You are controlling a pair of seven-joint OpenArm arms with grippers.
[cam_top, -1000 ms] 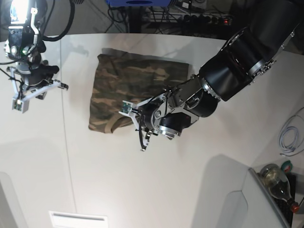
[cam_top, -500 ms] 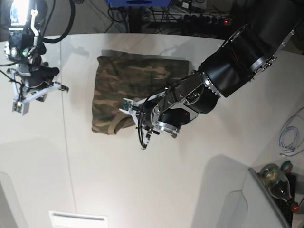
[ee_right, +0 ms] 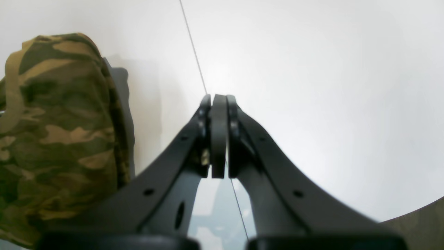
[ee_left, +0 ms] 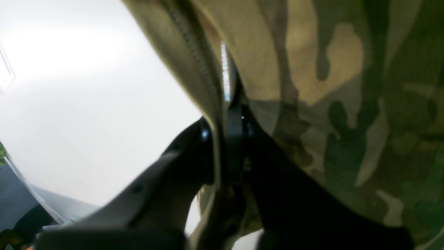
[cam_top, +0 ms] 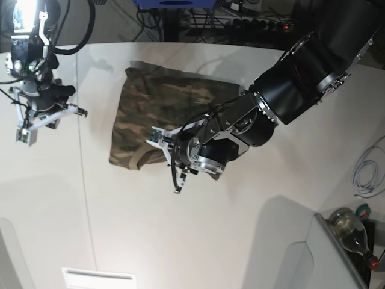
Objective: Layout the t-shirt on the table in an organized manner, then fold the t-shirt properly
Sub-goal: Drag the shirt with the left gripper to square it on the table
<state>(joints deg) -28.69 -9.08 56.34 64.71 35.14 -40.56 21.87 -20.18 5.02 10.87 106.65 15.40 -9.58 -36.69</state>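
Note:
The camouflage t-shirt (cam_top: 157, 114) lies folded into a rough rectangle on the far middle of the white table (cam_top: 180, 235). My left gripper (cam_top: 170, 158) is at the shirt's near edge. In the left wrist view this gripper (ee_left: 225, 118) is shut on the t-shirt (ee_left: 333, 90), pinching a tan stitched edge of it between the fingers. My right gripper (cam_top: 77, 111) hovers over bare table to the left of the shirt. It (ee_right: 218, 100) is shut with nothing in it, and the t-shirt (ee_right: 59, 121) lies to its right.
A thin dark seam (cam_top: 84, 180) runs down the table's left part. A white cable (cam_top: 366, 174) lies at the right edge, with a glass bottle (cam_top: 352, 232) in a bin at the lower right. Cables and equipment stand behind the far edge.
My left gripper has shifted a little to the left with the shirt's near edge, and the shirt's near-left corner has slid left with it. The right arm has barely moved.

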